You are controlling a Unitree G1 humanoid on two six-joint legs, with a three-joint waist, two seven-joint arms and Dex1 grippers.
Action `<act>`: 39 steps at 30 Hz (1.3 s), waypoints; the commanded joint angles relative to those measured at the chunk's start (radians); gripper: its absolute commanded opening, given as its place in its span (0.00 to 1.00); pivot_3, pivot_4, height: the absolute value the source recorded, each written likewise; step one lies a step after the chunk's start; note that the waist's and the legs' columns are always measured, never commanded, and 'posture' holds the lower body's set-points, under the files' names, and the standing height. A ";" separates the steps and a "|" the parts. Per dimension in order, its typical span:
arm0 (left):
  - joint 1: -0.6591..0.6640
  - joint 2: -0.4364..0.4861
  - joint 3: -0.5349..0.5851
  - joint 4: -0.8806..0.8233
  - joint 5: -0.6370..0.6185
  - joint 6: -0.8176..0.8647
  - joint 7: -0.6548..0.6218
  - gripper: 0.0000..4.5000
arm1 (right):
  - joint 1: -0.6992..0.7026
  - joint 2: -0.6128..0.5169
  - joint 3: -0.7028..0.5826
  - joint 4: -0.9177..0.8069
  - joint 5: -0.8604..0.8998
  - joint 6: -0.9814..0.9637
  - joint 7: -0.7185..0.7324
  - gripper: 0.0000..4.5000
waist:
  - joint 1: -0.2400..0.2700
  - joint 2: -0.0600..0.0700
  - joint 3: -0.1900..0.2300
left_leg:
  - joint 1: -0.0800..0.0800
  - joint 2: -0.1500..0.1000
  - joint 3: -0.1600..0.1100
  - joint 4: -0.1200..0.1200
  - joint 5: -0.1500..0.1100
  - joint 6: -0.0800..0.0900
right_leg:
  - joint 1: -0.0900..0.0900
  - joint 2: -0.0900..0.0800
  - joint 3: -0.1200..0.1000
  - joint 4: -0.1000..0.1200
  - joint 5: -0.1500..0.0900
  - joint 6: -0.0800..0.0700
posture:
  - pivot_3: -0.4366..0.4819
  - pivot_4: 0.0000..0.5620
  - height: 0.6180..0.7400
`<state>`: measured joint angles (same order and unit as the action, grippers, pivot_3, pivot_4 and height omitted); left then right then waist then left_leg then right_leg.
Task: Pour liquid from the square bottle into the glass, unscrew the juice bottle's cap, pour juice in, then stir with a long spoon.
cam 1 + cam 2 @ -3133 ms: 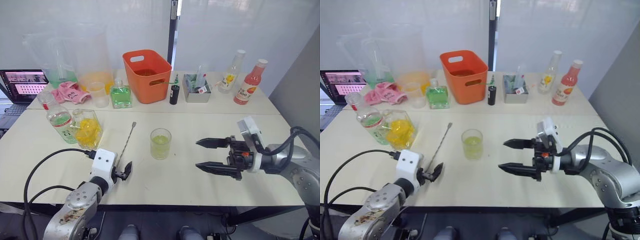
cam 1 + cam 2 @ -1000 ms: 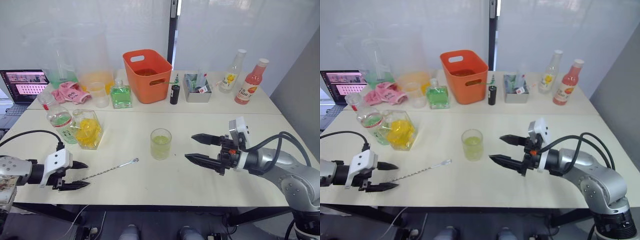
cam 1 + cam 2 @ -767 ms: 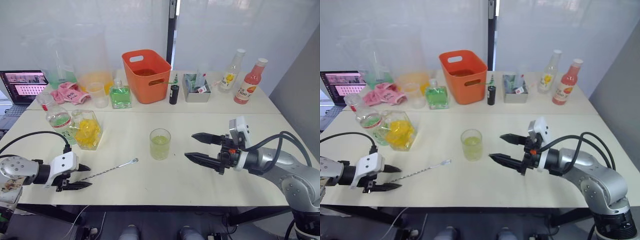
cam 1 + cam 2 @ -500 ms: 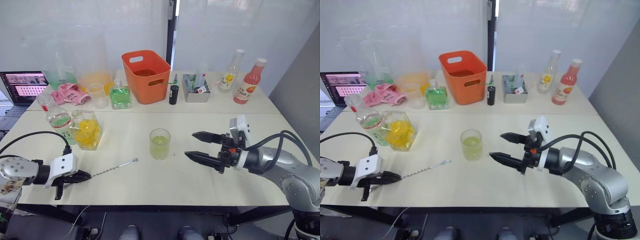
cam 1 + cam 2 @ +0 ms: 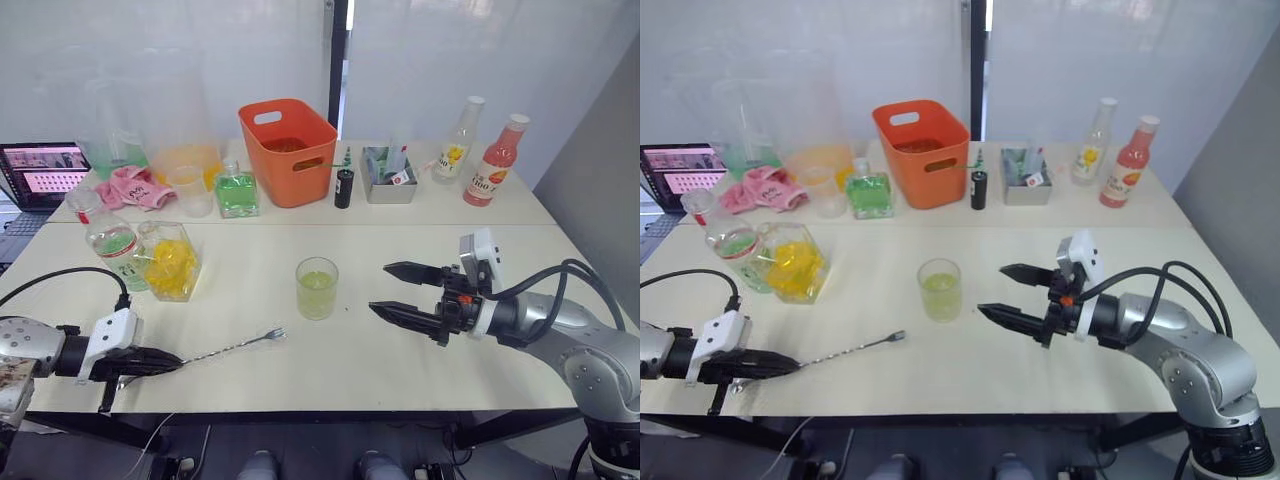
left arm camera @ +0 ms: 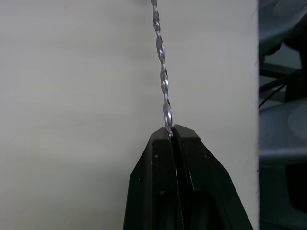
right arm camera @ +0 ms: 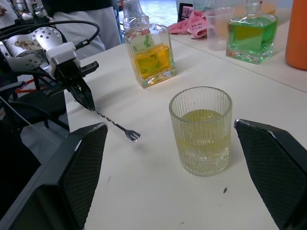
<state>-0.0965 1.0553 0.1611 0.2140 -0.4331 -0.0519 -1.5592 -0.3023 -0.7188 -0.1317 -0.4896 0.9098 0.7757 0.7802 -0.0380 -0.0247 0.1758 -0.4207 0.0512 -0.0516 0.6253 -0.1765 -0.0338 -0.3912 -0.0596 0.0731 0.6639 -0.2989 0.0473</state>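
Note:
The long spoon point(image 5: 230, 348) lies on the table, its tiny fork end pointing toward the glass point(image 5: 317, 288). The glass holds pale yellow-green liquid. At the table's front left edge, my left gripper point(image 5: 168, 360) is shut on the end of the spoon's twisted stem point(image 6: 160, 72). My right gripper point(image 5: 378, 288) hovers open just right of the glass, its fingers pointing at it. The square bottle point(image 5: 170, 262) with yellow-orange liquid stands at the left. The juice bottle point(image 5: 110, 240) stands behind it. I cannot tell if the cap is on its neck.
Along the back stand an orange bin point(image 5: 290, 150), a green square bottle point(image 5: 240, 190), a translucent cup point(image 5: 192, 190), a pink cloth point(image 5: 125, 185), a grey tray point(image 5: 390, 165), a yellow-labelled bottle point(image 5: 455, 145) and a pink-red bottle point(image 5: 495, 170). A laptop point(image 5: 45, 170) sits far left.
My left gripper, open around the spoon's stem end a second ago, has closed on it. The right arm has stayed where it was.

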 commanded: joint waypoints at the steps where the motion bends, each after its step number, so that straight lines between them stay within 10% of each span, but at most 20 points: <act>1: 0.017 0.000 0.049 -0.096 -0.084 0.092 -0.001 0.01 | 0.016 0.000 -0.032 -0.033 0.030 0.009 -0.016 1.00 | -0.001 0.000 0.000 | 0.000 0.000 0.000 0.000 0.000 0.000 | 0.000 0.000 0.000 0.000 0.000 0.000 | 0.48 0.27 0.99; 15: -0.119 -0.355 0.030 -0.490 -0.377 0.516 0.450 0.01 | -0.042 0.247 0.015 -0.097 0.232 0.049 -0.341 1.00 | -0.014 0.000 0.000 | 0.001 0.000 -0.002 0.001 0.000 0.000 | 0.001 0.001 0.000 0.001 0.000 0.001 | 0.48 0.27 0.99; 21: -0.125 -0.397 0.019 -0.510 -0.365 0.523 0.483 0.01 | -0.138 0.455 0.051 -0.042 0.291 0.040 -0.535 1.00 | -0.006 0.000 0.000 | 0.001 0.000 -0.002 0.001 0.000 0.000 | 0.001 0.001 0.000 0.002 0.000 0.000 | 0.48 0.27 0.99; 32: -0.174 -0.443 -0.009 -0.511 -0.344 0.501 0.513 0.01 | -0.161 0.511 0.069 -0.019 0.362 0.036 -0.568 1.00 | -0.004 0.000 0.000 | 0.000 -0.001 -0.003 0.001 0.000 0.000 | 0.001 0.001 0.000 0.001 0.000 0.001 | 0.48 0.27 0.99; 39: -0.194 -0.455 -0.020 -0.519 -0.338 0.504 0.526 0.00 | -0.173 0.521 0.078 -0.002 0.346 0.027 -0.555 0.52 | -0.004 0.000 0.000 | 0.000 -0.001 -0.003 0.001 0.000 0.000 | 0.001 0.001 0.000 0.001 0.000 0.001 | 0.48 0.27 0.99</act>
<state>-0.2756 0.6001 0.1397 -0.2665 -0.7696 0.4621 -1.0339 -0.4546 -0.2043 -0.0492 -0.4762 1.2401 0.8280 0.2129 -0.0423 -0.0249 0.1759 -0.4210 0.0500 -0.0545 0.6262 -0.1764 -0.0336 -0.3905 -0.0586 0.0730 0.6645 -0.2987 0.0479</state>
